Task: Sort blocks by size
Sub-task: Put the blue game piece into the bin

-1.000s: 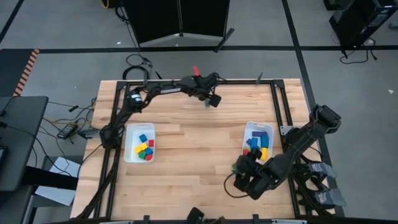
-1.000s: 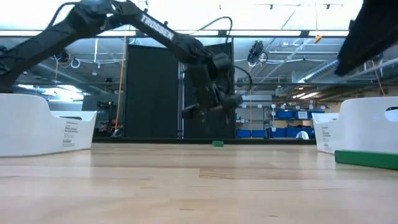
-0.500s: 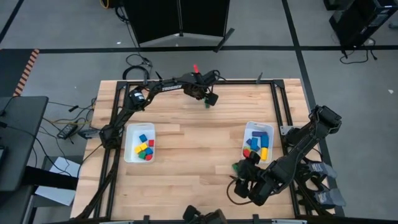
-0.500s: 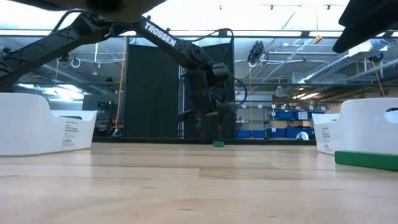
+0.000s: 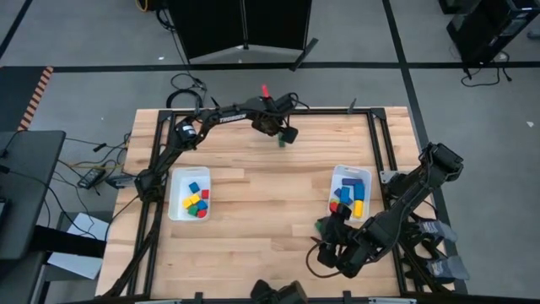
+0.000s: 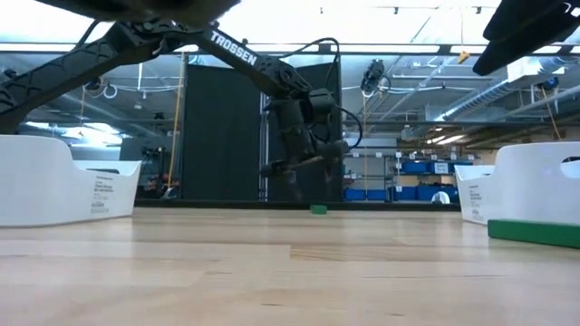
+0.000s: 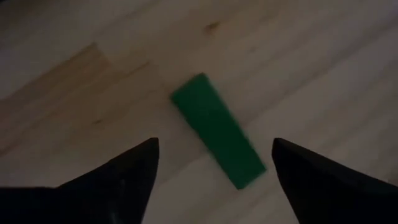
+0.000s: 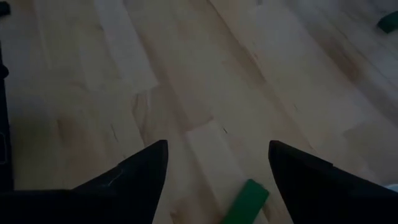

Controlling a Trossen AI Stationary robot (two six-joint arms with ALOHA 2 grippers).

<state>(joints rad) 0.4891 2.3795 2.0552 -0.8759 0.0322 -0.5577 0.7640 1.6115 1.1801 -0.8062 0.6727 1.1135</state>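
Observation:
A green bar (image 7: 216, 140) lies flat on the wooden table near its far edge; it also shows in the high view (image 5: 281, 143) and the low view (image 6: 317, 209). My left gripper (image 7: 214, 144) hovers open above it, one finger on either side, touching nothing; it also shows in the high view (image 5: 285, 135). A second green bar (image 8: 245, 202) lies flat near the right bin, also in the high view (image 5: 321, 225) and the low view (image 6: 535, 232). My right gripper (image 8: 217, 163) is open above the table just beside that bar, empty.
A white bin (image 5: 175, 201) at the left holds small coloured cubes. A white bin (image 5: 335, 180) at the right holds longer coloured bars. Black frame rails run along the table's left, right and far edges. Bare wood lies between the bins.
My left gripper has come down a little toward the far green bar and turned slightly, staying open. My right gripper has drawn back a little toward the table's near edge, away from the right bin. Both green bars have stayed where they were.

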